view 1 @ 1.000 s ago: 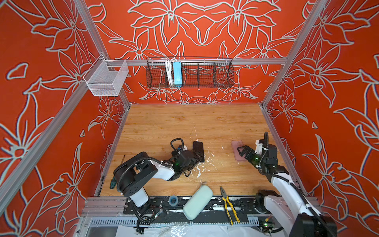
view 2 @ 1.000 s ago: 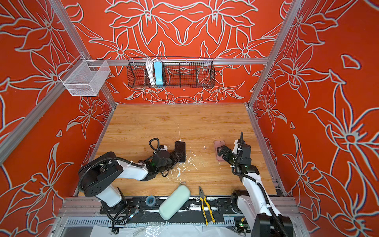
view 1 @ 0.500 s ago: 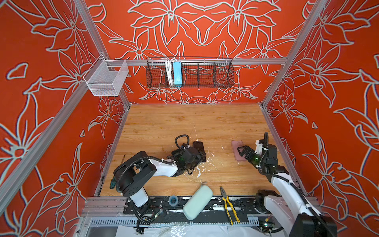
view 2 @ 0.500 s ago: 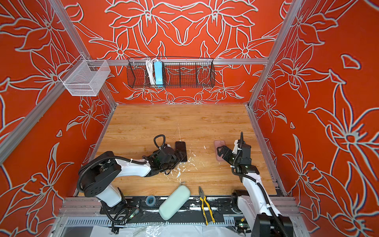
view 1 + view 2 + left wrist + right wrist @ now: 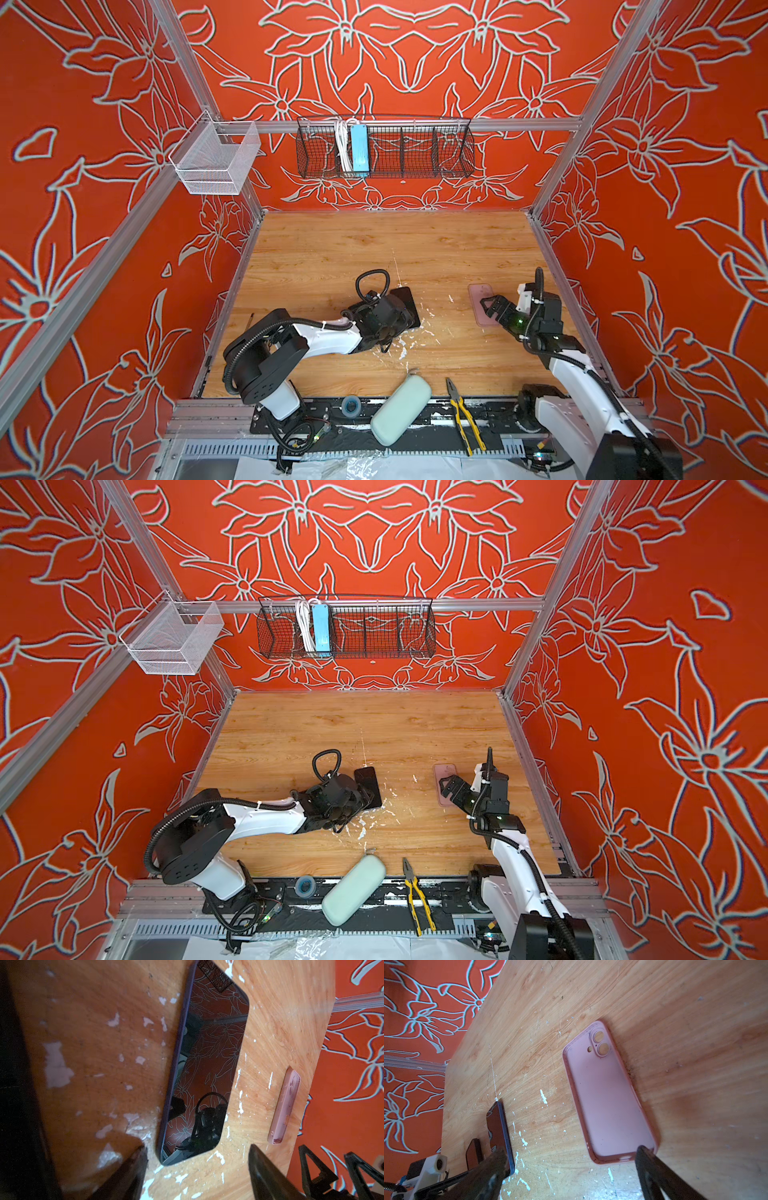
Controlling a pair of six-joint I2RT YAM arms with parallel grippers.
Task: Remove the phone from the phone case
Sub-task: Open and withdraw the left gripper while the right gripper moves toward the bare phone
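The dark phone [image 5: 406, 302] [image 5: 368, 784] lies flat and screen up on the wooden table, out of its case; its glass reflects the red walls in the left wrist view [image 5: 207, 1059]. The pink phone case [image 5: 478, 291] [image 5: 444, 771] lies empty, hollow side up, to its right [image 5: 608, 1097]. My left gripper [image 5: 402, 325] [image 5: 197, 1148] is open, its fingertips on either side of the phone's near end, not touching it. My right gripper [image 5: 490, 306] [image 5: 570, 1149] is open above the case's near end, holding nothing.
A mint-green oblong pouch [image 5: 401, 409], yellow-handled pliers [image 5: 465, 415] and a tape roll [image 5: 350, 406] lie along the front rail. A black wire basket [image 5: 415, 149] and a white mesh basket [image 5: 216, 160] hang on the walls. White flecks dot the table round the phone.
My left wrist has shifted a little to the right, toward the phone, and its jaws have spread slightly wider. The phone has turned slightly, its near end shifting right; the right arm and the case have stayed put.
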